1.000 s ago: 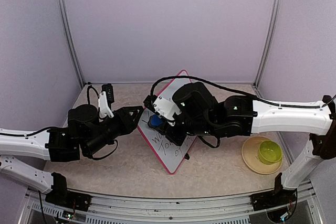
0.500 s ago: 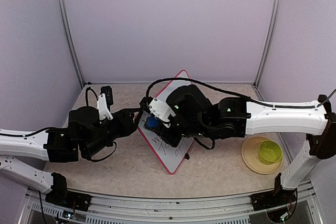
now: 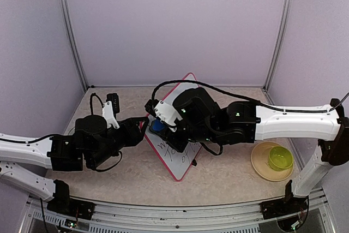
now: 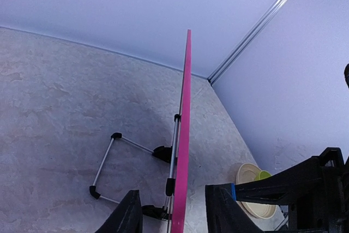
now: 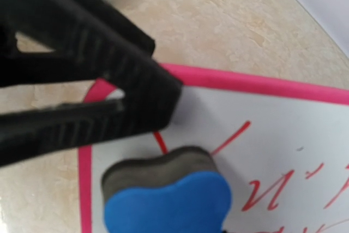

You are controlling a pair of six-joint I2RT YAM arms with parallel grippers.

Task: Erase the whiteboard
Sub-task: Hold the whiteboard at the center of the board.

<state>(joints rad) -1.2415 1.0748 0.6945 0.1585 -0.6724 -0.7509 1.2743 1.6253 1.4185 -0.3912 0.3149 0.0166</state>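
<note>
Showing whiteboard (image 4: pixel 182 135) edge-on, left wrist reveals wire stand (image 4: pixel 162 153).

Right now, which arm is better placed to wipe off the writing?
The right. Its hand holds the blue eraser against the whiteboard, right beside the red writing. The left hand only straddles the board's pink edge, holding nothing.

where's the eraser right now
In the top view the blue eraser is mid-table, pressed on the whiteboard by its pink rim, on the side facing the left arm.
</note>
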